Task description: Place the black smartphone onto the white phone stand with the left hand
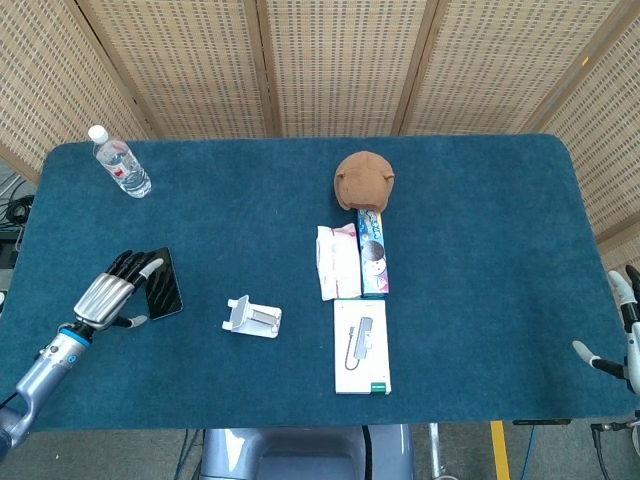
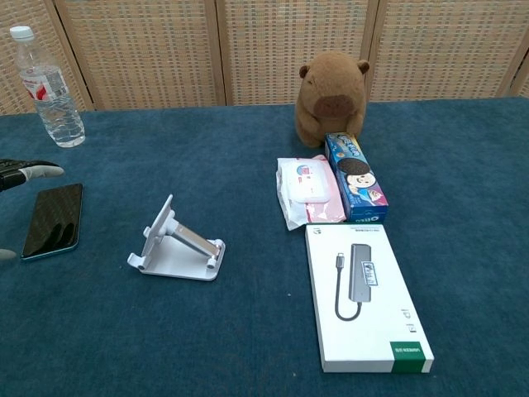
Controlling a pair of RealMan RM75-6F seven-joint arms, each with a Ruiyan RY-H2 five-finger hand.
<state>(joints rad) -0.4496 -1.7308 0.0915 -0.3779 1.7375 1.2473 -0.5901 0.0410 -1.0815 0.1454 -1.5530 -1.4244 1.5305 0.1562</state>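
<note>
surface: a table (image 1: 480,220) covered in dark teal cloth, rounded at the far corners; its near edge shows in the head view.
room: woven cane screens (image 1: 330,60) in wooden frames stand behind the table; grey floor and a yellow strip show under the near edge.
phone: the phone (image 1: 164,283) lies flat, screen up, near the left edge of the table, well apart from the stand.
stand: the stand (image 1: 252,317) sits on the cloth to the right of the phone, its plate tilted up, nothing on it.
left hand: the left hand (image 1: 112,297) is over the left side of the phone, fingers (image 1: 135,265) apart and reaching onto it; whether they touch the screen, i cannot tell.
right hand: the right hand (image 1: 622,330) shows only partly at the right edge, off the table, fingers spread, holding nothing.
bottle: a water bottle (image 1: 119,162) stands upright at the far left corner.
toy: a brown plush toy (image 1: 364,180) sits mid table, at the far end of the snack box.
packets: a blue snack box (image 1: 372,252) lies beside a pink and white packet (image 1: 338,260), touching it; a white box (image 1: 362,346) printed with a cable adapter lies just near of them.
head view only: the whole left hand with its arm, the right hand, the full table outline.
chest view only: the stand's side profile (image 2: 176,247), the toy's face (image 2: 332,93), the print on the snack box (image 2: 355,178); of the left hand only fingertips (image 2: 33,172) show at the left edge, above the phone (image 2: 54,219).
</note>
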